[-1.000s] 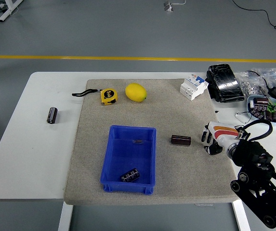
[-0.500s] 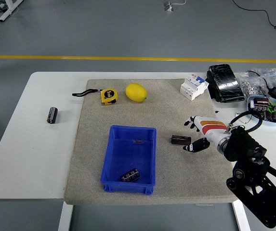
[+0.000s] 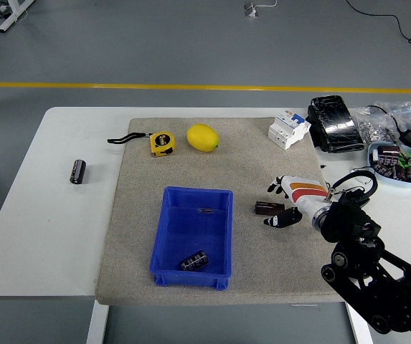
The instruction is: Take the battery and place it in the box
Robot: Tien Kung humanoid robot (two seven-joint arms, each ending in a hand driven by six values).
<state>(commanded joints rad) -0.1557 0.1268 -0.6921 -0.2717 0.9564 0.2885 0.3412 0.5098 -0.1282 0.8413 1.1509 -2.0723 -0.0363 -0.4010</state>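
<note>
a dark battery (image 3: 78, 172) is seen on the bare white counter (image 3: 40, 236), left of the grey mat (image 3: 248, 158). a blue box (image 3: 193, 236) on the mat holds another cylinder (image 3: 193, 261). a brown battery (image 3: 267, 208) lies right of the box, flanked by the spread, empty fingers (image 3: 277, 221) of the right hand (image 3: 291, 202).

Plain grey floor (image 3: 191, 43) with a yellow line (image 3: 119, 86) running across, white table (image 3: 62, 215) topped by a beige felt mat (image 3: 248, 158), black cable (image 3: 406, 32) top right.
</note>
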